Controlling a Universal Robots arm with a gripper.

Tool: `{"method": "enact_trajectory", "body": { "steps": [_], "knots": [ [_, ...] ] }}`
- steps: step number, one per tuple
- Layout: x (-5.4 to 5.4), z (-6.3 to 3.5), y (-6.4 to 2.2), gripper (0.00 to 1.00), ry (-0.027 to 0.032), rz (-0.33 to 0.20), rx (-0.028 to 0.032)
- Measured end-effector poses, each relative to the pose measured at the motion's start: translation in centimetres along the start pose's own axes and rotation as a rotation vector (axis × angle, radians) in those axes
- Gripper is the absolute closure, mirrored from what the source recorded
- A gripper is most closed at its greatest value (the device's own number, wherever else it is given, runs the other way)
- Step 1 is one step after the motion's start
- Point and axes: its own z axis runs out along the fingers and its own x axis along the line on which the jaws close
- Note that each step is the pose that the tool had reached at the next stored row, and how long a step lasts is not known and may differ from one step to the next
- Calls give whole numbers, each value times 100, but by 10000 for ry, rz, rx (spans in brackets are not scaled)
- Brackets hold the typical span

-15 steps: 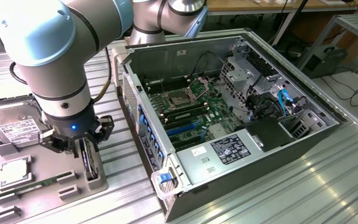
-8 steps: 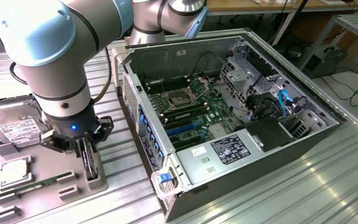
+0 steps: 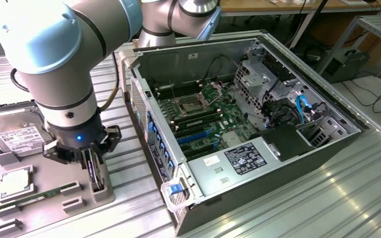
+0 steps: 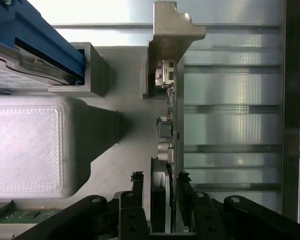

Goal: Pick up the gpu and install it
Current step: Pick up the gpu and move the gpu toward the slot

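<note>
Gripper point(image 3: 91, 166): yours hangs over the gpu point(image 3: 97, 179), jaws spread to either side of the card, one pad just short of the heatsink, not yet pinching.
Gpu point(image 4: 173, 115): stands on edge in a holder on the grey tray point(image 3: 45, 213), bracket end clear of your fingers point(image 4: 138, 200).
Neighbours: hard drive point(image 3: 15, 134) and RAM stick point(image 3: 35, 199) lie on the same tray.
Computer case point(image 3: 323, 148): open, at the exterior view's right of the tray.
</note>
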Motion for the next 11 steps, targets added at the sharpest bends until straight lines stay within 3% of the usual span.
{"method": "enact_trajectory", "body": {
  "steps": [5, 6, 11],
  "knots": [
    [0, 0, -9, 62, 1, 1, 0],
    [0, 0, -10, 69, 0, 0, 0],
    [-2, 0, -13, 72, 0, 0, 0]
  ]
}}
